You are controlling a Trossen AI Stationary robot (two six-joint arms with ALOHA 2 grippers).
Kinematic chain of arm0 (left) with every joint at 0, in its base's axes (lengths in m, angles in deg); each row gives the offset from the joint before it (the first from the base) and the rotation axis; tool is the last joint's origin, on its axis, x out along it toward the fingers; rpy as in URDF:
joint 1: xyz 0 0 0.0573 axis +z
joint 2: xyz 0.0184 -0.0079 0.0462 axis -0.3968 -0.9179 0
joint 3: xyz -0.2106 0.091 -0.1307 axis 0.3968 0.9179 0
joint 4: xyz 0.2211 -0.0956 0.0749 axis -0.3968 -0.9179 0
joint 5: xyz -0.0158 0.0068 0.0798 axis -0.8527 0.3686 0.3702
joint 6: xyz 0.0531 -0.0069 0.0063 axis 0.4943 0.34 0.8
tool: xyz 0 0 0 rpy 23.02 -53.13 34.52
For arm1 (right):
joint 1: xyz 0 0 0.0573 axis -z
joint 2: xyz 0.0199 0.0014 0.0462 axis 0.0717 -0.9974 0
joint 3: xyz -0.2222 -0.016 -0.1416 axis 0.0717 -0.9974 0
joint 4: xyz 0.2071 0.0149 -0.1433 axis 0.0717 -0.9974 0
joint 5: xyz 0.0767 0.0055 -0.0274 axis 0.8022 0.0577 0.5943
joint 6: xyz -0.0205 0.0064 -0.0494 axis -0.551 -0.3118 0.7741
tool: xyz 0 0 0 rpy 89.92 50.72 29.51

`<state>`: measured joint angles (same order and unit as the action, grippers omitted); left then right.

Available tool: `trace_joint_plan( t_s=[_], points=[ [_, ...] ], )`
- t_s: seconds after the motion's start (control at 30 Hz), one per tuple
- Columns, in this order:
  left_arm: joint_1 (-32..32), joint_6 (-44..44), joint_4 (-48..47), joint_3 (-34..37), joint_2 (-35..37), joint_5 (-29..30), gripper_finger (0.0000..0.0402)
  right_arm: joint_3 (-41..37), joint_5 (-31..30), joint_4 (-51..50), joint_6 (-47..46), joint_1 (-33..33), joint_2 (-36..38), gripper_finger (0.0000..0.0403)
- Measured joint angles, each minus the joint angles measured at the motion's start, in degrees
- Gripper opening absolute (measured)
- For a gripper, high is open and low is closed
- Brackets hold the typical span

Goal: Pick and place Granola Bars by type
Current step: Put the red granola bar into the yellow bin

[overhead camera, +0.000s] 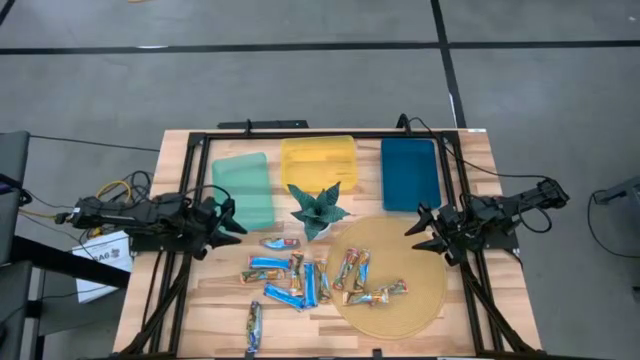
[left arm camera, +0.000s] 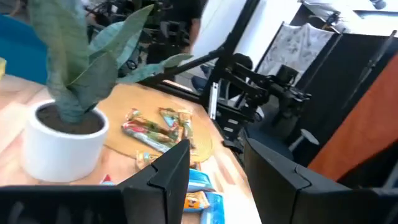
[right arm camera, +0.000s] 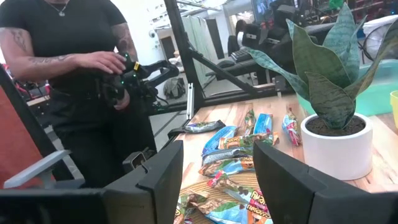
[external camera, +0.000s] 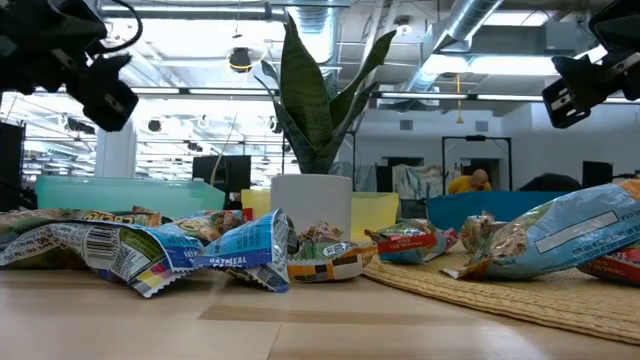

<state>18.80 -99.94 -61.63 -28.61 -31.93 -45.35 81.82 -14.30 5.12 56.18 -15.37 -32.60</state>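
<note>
Several granola bars lie flat on the wooden table near its front edge: bright blue ones [overhead camera: 270, 264] on bare wood, multicoloured ones [overhead camera: 352, 268] on the round woven mat [overhead camera: 425, 290]. One blue bar [overhead camera: 254, 326] lies apart near the near edge. My left gripper [overhead camera: 233, 222] hovers open at the table's left, above the wood beside the green tray. My right gripper [overhead camera: 425, 232] hovers open at the mat's right rim. The wrist views show each pair of fingers apart, with bars [left arm camera: 152, 134] [right arm camera: 230, 144] lying beyond them.
A potted green plant [overhead camera: 318, 210] stands mid-table in a white pot. Behind it sit three trays: green [overhead camera: 245, 188], yellow [overhead camera: 318, 160] and blue [overhead camera: 410, 172]. A black frame [overhead camera: 200, 150] borders the table. A person [right arm camera: 74, 68] holding a control device stands beyond the left side.
</note>
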Motion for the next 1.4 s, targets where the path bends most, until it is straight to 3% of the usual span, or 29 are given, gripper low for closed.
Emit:
trace_joint_plan(
  t_s=[0.13,0.27,0.63,0.77,0.9,1.17,1.4],
  points=[
    [0.0,8.0,-3.3,-4.3,-1.2,-1.0,0.0144,0.0,0.0,0.0,0.0,0.0,0.0,0.0189],
    [0.0,16.0,-11.4,-10.9,-5.7,2.2,0.0144,0.0,0.0,0.0,0.0,0.0,0.0,0.0189],
    [-0.1,25.2,-24.3,-29.4,-31.2,11.3,0.0144,0.0,0.0,0.0,0.0,0.0,0.0,0.0189],
    [-3.0,25.5,-31.3,-36.0,-41.2,19.4,0.0144,0.0,0.0,0.0,0.0,0.0,0.0,0.0189],
    [-6.4,25.1,-36.4,-41.1,-50.4,22.8,0.0144,0.0,0.0,0.0,0.0,0.0,0.0,0.0189],
    [-10.2,15.3,-37.5,-43.6,-65.0,23.1,0.0144,0.0,0.0,0.0,0.0,0.0,0.0,0.0189],
    [-10.6,14.6,-35.5,-45.2,-74.4,22.6,0.0154,0.0,0.0,0.0,0.0,0.0,0.0,0.0189]
  ],
)
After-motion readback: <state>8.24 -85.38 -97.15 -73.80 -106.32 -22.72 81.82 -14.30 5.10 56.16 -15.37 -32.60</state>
